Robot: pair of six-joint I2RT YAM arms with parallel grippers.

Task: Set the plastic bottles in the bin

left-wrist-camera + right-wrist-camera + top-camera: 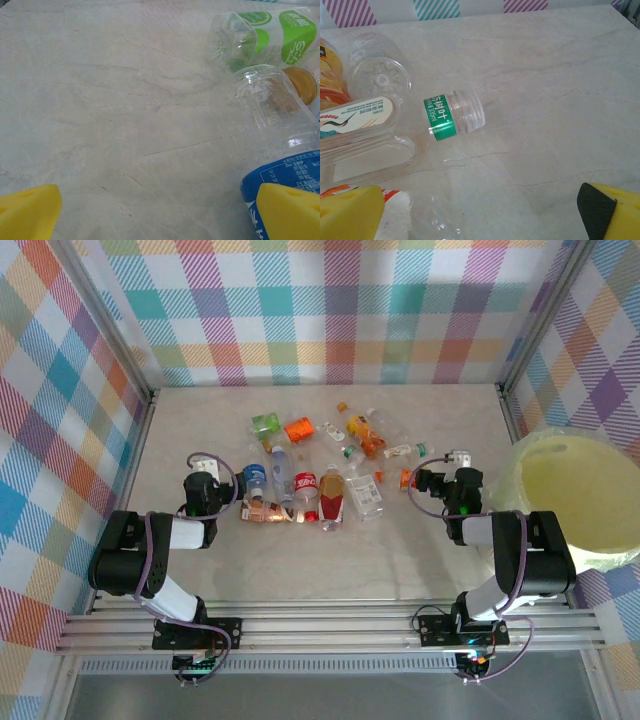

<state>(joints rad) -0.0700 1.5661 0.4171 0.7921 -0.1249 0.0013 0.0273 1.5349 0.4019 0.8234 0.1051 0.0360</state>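
Note:
Several plastic bottles [330,465] lie scattered across the middle of the table. The pale yellow-green bin [585,502] stands at the right edge. My left gripper [205,472] sits low at the left of the pile, open, with bare table between its yellow fingertips [30,212]. A clear blue-label bottle [280,155] lies against its right finger, with a green-label bottle [262,35] beyond. My right gripper [447,475] is open at the right of the pile. A crushed clear bottle [427,210] reaches into its gap from the left, and a small green-banded bottle [452,114] lies farther off.
Checked walls and metal posts close in the table on three sides. The bin sits just right of my right arm [525,545]. A flat white-label bottle [362,117] and an orange-label bottle [330,75] lie left of the right gripper. Bare marble [330,565] stretches in front of the pile.

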